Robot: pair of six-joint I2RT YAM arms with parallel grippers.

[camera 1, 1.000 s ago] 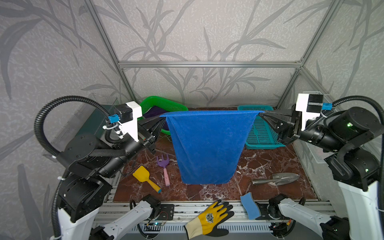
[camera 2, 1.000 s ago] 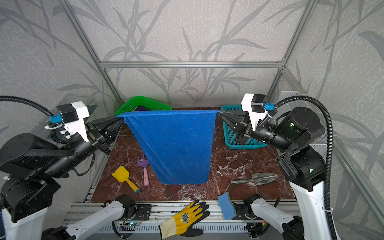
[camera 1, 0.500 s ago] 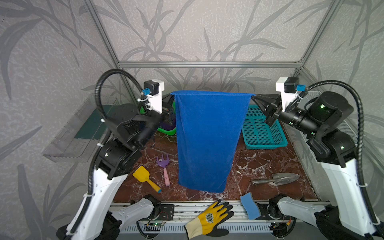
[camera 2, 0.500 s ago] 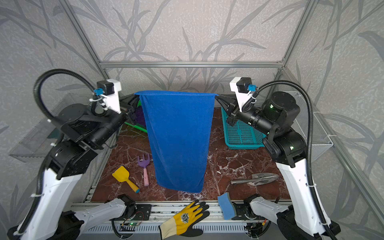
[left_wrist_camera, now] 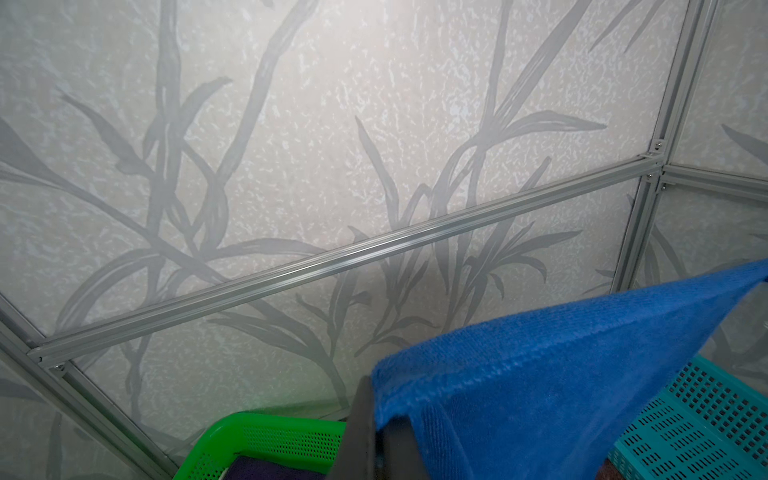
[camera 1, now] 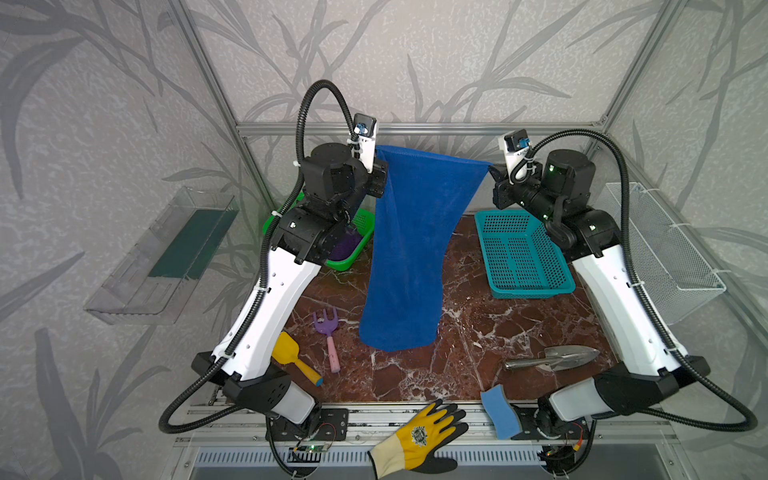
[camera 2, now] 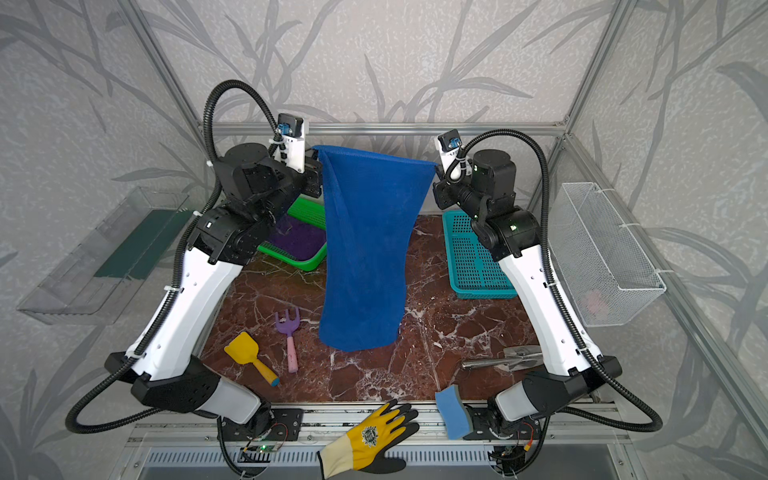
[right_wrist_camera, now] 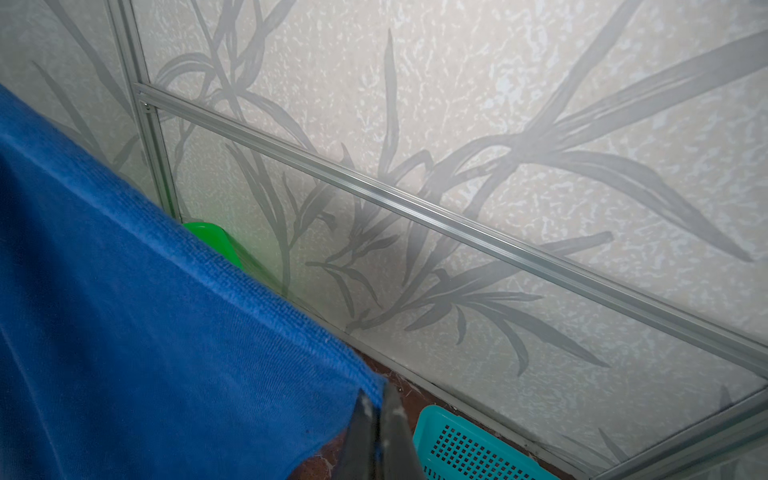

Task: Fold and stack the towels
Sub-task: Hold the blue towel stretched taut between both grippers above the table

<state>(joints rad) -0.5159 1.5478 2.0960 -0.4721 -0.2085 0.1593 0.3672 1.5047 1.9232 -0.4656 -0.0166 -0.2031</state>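
The royal blue towel (camera 1: 411, 249) (camera 2: 365, 249) hangs by its two upper corners, high near the back wall. My left gripper (camera 1: 380, 166) (left_wrist_camera: 374, 399) is shut on one corner. My right gripper (camera 1: 492, 170) (right_wrist_camera: 376, 399) is shut on the other. The top edge sags slightly between them, and the cloth narrows toward its lower edge over the marble table (camera 1: 478, 332). A dark purple towel (camera 2: 297, 239) (left_wrist_camera: 266, 471) lies in the green basket (camera 2: 309, 212), partly behind my left arm. No cream towel shows.
A teal basket (camera 1: 523, 253) sits at the back right. A yellow toy shovel (camera 1: 291, 357), a purple rake (camera 1: 328, 332) and a metal trowel (camera 1: 557, 357) lie on the table. A blue sponge (camera 1: 498, 411) and a yellow glove (camera 1: 419, 436) rest on the front rail. A wire basket (camera 1: 660, 253) hangs on the right wall.
Both arms have risen and swung toward the back wall with the blue towel. The grippers have come closer together, so the cloth now hangs narrower.
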